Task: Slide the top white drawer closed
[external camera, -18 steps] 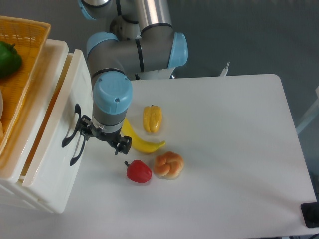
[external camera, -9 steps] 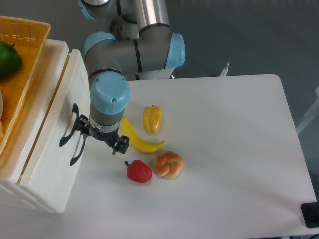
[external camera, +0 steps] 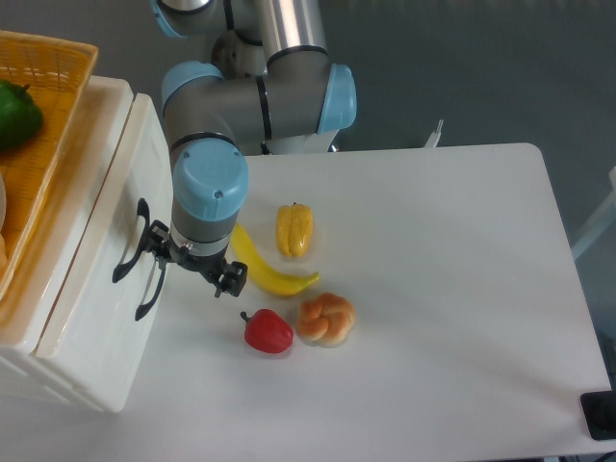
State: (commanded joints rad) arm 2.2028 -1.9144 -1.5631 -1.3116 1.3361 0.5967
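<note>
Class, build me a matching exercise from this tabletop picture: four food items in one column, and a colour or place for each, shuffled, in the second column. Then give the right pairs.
Column 1:
1. banana
2. bread roll
3. red pepper
4. yellow pepper

Column 2:
A. lies right of the red pepper
B. nearest the table's front edge
C. farthest from the front edge
D. long and curved, partly under the arm

Pairs: 1-D, 2-A, 3-B, 4-C

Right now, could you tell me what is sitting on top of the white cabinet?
A woven orange basket sits on top of the cabinet, holding a green item. The frame's edge cuts off the rest of its contents.
</note>
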